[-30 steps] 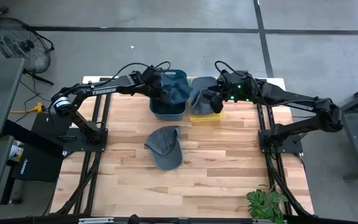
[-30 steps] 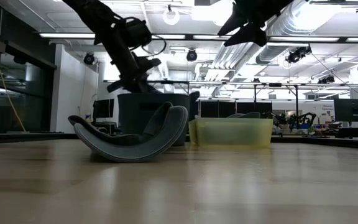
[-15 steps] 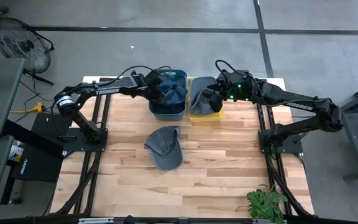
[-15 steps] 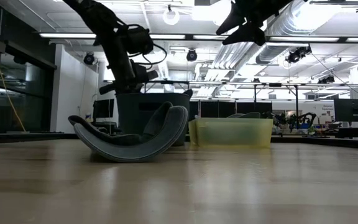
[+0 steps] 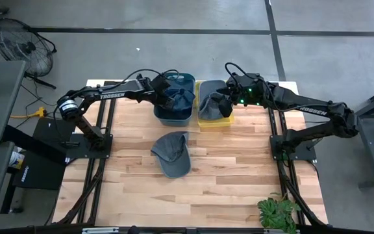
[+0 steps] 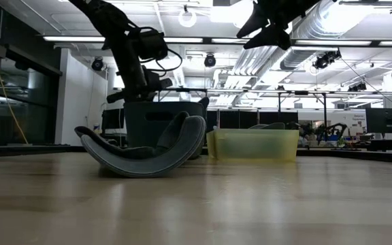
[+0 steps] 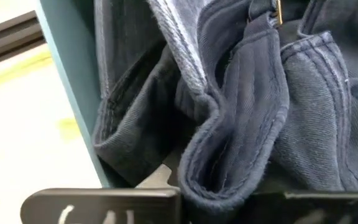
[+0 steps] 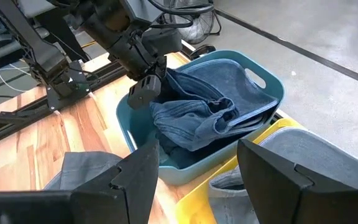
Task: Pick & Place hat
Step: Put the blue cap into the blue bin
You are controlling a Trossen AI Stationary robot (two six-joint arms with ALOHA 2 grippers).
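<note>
Revealing clenched left fingers (image 8: 143, 93) grasping the hat (image 8: 194, 118), right fingers (image 8: 194, 180) released.

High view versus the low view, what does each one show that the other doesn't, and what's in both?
Only the high view shows the blue hat lying inside the teal bin and the potted plant at the table's corner. Only the low view shows the room behind, with its ceiling lights. Both show the grey hat lying loose on the table, the teal bin and the yellow bin.
</note>
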